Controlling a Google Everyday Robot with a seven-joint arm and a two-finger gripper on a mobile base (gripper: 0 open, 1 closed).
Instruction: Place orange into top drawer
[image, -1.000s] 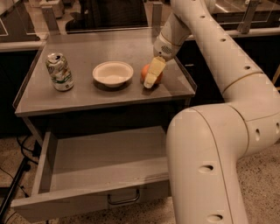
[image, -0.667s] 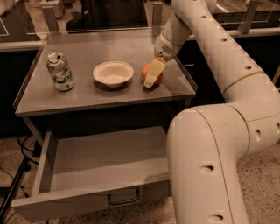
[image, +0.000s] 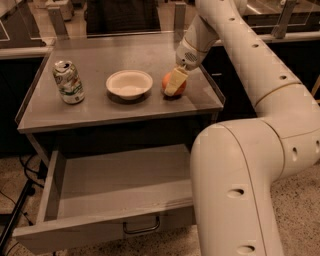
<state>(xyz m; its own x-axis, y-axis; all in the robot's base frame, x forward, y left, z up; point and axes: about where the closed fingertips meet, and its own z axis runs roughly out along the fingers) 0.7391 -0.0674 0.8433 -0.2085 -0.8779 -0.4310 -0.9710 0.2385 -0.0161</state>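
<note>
The orange (image: 166, 80) sits on the grey tabletop (image: 125, 111), just right of a white bowl. My gripper (image: 175, 83) has come down from the upper right and is right at the orange, with its pale tip across the front of the fruit. The top drawer (image: 120, 177) is pulled open below the tabletop, and nothing shows inside it. Its flat front panel, with a dark wire handle (image: 141, 229), is at the bottom of the view.
The white bowl (image: 129, 84) stands mid-table and a drink can (image: 68, 82) stands at the left. My own large white arm (image: 240, 165) fills the right side and overlaps the drawer's right end. Dark counters run behind the table.
</note>
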